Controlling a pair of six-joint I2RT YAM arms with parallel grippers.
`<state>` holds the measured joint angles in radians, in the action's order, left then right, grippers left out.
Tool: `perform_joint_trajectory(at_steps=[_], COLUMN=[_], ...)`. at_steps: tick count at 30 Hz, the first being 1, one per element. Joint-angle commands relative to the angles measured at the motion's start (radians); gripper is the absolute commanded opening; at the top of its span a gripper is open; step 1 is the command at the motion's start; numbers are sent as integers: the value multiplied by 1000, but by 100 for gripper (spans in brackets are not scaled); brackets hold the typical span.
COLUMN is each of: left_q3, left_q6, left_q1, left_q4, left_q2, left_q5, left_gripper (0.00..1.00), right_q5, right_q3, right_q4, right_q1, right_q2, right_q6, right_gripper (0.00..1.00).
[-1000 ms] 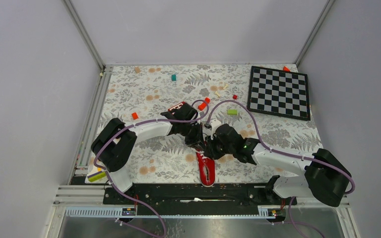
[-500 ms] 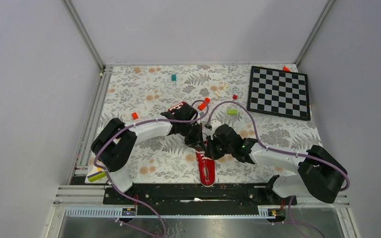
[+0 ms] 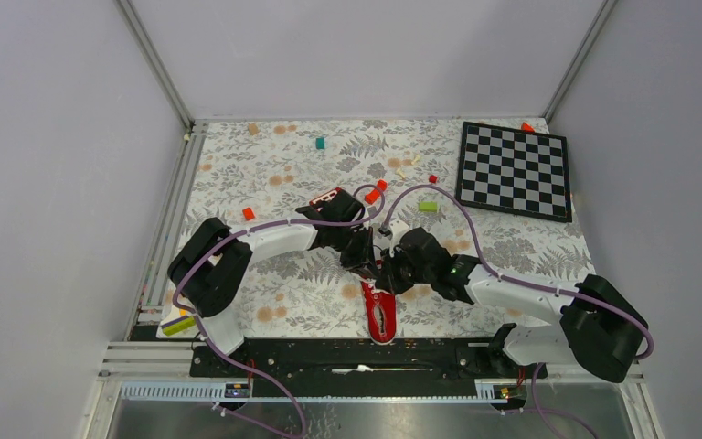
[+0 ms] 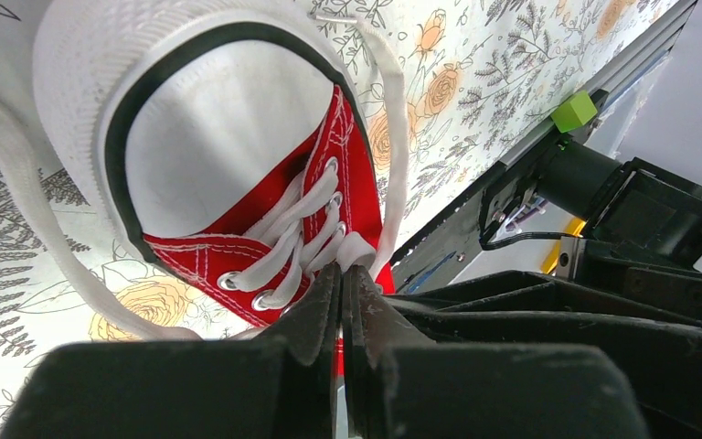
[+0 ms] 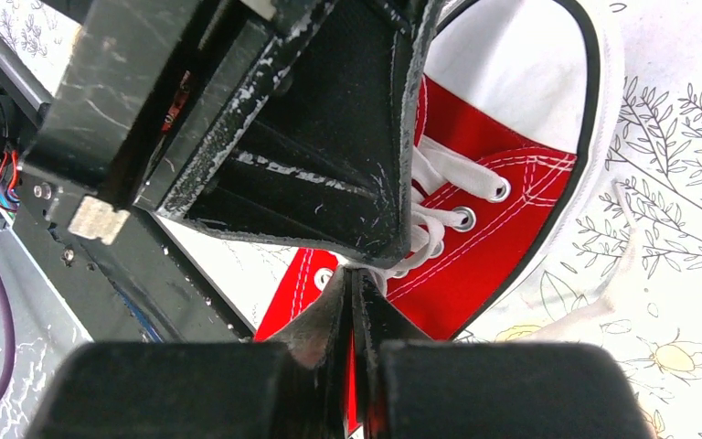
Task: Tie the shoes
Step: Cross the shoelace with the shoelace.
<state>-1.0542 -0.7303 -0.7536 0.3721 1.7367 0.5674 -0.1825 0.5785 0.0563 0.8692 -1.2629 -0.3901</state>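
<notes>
Top external: sneaker (image 3: 380, 315) lies directly beneath both grippers. Left gripper (image 4: 341, 271) and right gripper (image 5: 352, 276) each look clenched on lace (image 4: 283, 229) by the sneaker's upper eyelets. Judgement: draw strands apart evenly, low tension, so the sneaker doesn't drag.

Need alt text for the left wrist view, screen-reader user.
The left hand, fingers shut, pinches a white lace at the eyelets of a red sneaker with a white toe cap, lying on a floral table. Loose lace ends trail across the table beside it.
</notes>
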Motion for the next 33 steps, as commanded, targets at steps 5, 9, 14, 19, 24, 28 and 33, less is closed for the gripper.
perform_joint_trajectory(at_steps=[5, 9, 14, 19, 24, 28, 33], left_q3=[-29, -28, -30, -26, -21, -16, -4], left_q6=[6, 6, 9, 9, 12, 11, 6], left_q1=[-5, -5, -5, -5, -4, -3, -4], left_q4=[-18, -18, -18, -18, -18, -28, -40], left_q2=[0, 1, 1, 0, 2, 5, 3], left_q5=[12, 12, 13, 10, 6, 7, 7], left_gripper=[0, 0, 0, 0, 0, 0, 0], right_q5=[-59, -73, -77, -89, -113, -150, -165], right_q3=[38, 43, 57, 78, 119, 129, 110], right_q4=[50, 52, 35, -4, -101, -108, -69], right_q1=[-5, -5, -6, -6, -6, -5, -6], right_q2=[41, 56, 64, 49, 40, 40, 35], right_q6=[-27, -41, -44, -74, -127, -186, -272], right_gripper=[0, 0, 0, 0, 0, 0, 0])
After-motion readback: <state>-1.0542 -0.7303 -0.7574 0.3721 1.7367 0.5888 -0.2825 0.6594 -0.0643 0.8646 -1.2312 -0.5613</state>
